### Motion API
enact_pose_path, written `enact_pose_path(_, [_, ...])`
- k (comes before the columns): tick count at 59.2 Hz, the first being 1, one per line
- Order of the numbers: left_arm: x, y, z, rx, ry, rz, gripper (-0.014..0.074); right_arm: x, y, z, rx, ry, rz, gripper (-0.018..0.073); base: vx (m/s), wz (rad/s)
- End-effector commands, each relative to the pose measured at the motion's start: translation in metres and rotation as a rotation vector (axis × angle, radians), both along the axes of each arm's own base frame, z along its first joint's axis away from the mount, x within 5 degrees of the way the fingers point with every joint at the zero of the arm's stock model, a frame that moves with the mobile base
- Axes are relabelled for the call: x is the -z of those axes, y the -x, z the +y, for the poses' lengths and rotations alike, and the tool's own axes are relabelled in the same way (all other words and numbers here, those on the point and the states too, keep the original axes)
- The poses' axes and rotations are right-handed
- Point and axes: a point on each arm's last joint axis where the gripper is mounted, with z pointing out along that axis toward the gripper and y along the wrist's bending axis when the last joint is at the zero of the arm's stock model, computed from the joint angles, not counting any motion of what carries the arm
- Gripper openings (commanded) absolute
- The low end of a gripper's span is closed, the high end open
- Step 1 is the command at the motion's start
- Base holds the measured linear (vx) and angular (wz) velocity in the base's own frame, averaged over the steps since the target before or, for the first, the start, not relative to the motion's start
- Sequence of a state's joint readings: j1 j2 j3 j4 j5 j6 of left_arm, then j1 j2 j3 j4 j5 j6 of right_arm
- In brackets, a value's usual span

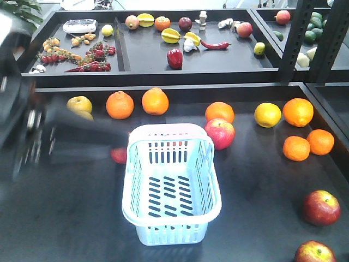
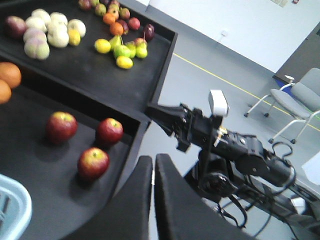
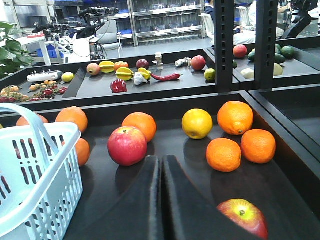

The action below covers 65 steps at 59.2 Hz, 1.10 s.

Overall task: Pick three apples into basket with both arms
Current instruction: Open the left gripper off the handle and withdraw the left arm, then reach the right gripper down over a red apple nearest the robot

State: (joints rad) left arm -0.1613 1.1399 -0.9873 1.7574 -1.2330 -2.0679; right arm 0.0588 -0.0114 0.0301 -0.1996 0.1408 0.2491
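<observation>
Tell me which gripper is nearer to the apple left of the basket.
Left. The left gripper, blurred in the front view, is beside the apple, left of the basket. The right gripper is on the basket's other side; the basket stands to its left.

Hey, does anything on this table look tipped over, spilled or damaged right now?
Nothing stands out. The basket stands upright and empty, and the apples and oranges lie whole and loose on the dark table. The left arm only looks blurred in the front view.
</observation>
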Motion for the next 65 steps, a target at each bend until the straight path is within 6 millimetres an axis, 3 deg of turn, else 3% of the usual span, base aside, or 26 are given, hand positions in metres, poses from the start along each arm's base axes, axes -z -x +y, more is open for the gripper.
enact_pose_path(1, [0.011,0.034,0.003,0.136,-0.018,0.015,-0.0006,-0.003,0.0,0.001,-0.013,0.005,-0.073,-0.0005,0.0,0.0])
enact_pose_path(16, [0.066,0.072,0.009,0.186,-0.051,-0.059,-0.0006,-0.003,0.0,0.001,-0.013,0.005,-0.073,-0.0005,0.0,0.0])
enact_pose_path(25, [0.087,0.084,0.011,0.211,-0.066,-0.119,-0.0006,-0.003,0.0,0.001,-0.013,0.005,-0.073,-0.0005,0.0,0.0])
enact_pose_path(43, [0.089,0.086,0.011,0.231,-0.067,-0.177,-0.0006,-0.005,0.0,0.002,-0.017,-0.004,-0.094,-0.0005,0.0,0.0])
enact_pose_path(55, [0.089,0.086,0.011,0.231,-0.066,-0.177,-0.0006,-0.023,0.002,0.002,-0.059,-0.513,-0.26,-0.0005,0.0,0.0])
enact_pose_path(65, [0.089,0.086,0.011,0.231,-0.066,-0.177,-0.0006,-0.028,0.004,0.0,-0.068,-0.629,-0.316,-0.0005,0.0,0.0])
